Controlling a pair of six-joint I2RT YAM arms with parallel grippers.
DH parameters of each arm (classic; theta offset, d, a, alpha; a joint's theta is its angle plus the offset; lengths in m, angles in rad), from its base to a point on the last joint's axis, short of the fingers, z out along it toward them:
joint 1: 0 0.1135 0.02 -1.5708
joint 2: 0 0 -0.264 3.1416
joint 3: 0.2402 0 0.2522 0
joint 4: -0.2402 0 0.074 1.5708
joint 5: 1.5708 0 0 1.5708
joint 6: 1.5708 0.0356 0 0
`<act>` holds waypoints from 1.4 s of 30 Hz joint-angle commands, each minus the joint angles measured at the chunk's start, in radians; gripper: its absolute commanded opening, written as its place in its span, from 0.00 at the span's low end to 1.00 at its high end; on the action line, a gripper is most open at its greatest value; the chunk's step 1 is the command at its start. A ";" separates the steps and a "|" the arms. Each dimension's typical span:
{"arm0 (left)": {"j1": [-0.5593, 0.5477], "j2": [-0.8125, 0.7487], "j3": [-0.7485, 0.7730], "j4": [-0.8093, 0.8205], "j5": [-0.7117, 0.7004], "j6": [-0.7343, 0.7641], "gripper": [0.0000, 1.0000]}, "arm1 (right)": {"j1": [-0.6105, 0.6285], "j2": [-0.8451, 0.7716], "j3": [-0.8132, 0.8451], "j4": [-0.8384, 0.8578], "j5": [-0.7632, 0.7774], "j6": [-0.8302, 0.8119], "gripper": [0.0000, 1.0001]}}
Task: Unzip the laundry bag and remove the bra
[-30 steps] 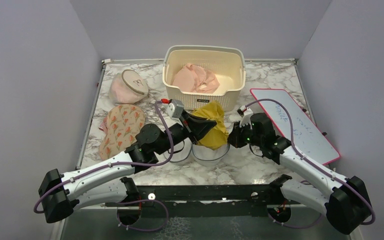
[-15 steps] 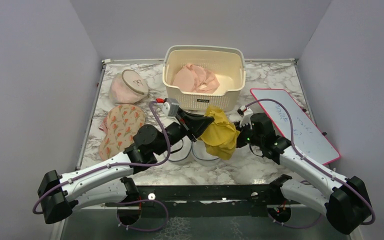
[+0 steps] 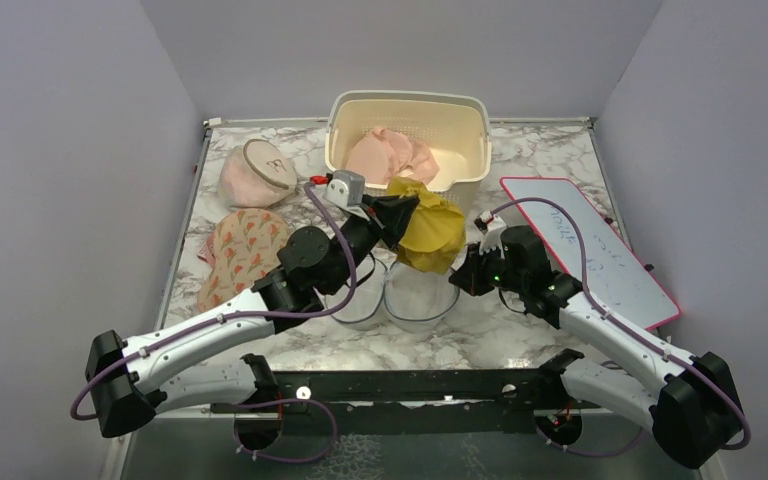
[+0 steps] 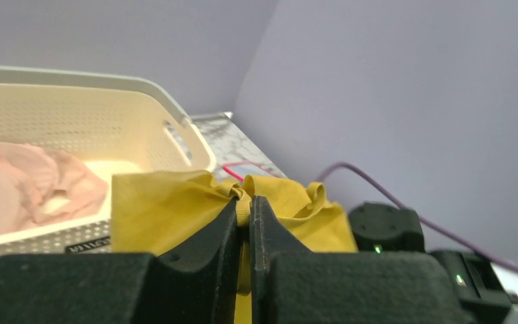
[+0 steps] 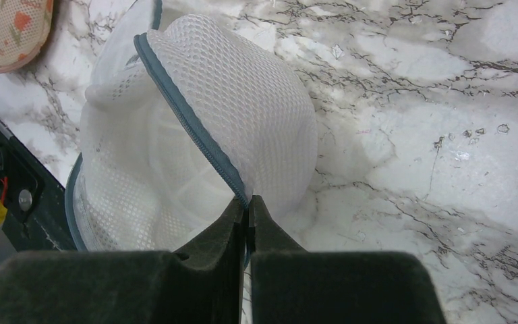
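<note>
The left arm (image 3: 210, 335) runs from its base at 7 o'clock up toward the middle of the desk (image 3: 520, 330), elbow high and wrist raised. The left fingers (image 3: 398, 217) (image 4: 246, 216) point toward 2 o'clock and are clenched on a fold of the yellow bra (image 3: 430, 230) (image 4: 168, 202). The bra hangs in the air off the desk, bunched just in front of the near wall of the cream basket (image 3: 408, 96) (image 4: 74, 115), and in the top view it overlaps the basket's near rim. A pink garment (image 3: 390, 155) lies inside the basket.

The right arm (image 3: 610, 330) lies low from its base at 5 o'clock, stretched toward 10 o'clock. The right fingers (image 3: 457, 281) (image 5: 246, 209) are pressed together on the grey zip rim of the laundry bag (image 3: 420, 290) (image 5: 195, 135). The bag sits on the desk at centre, just below the hanging bra, with its white mesh gaping open.

The basket closes off 12 o'clock. A pinkish round bag (image 3: 255, 175) sits at 10 o'clock and a floral pouch (image 3: 245, 255) (image 5: 13, 27) at 9 o'clock, both near the left edge. A whiteboard (image 3: 590, 245) lies along the right edge at 3 o'clock, close beside the right wrist. Bare marble shows between the bag and the near edge at 6 o'clock, and beyond the whiteboard at 1 o'clock. Grey walls stand on the left, far and right sides.
</note>
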 commanded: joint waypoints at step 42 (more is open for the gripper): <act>0.414 0.412 0.308 -0.396 0.082 -0.181 0.90 | 0.004 -0.025 0.000 0.022 -0.057 -0.017 0.01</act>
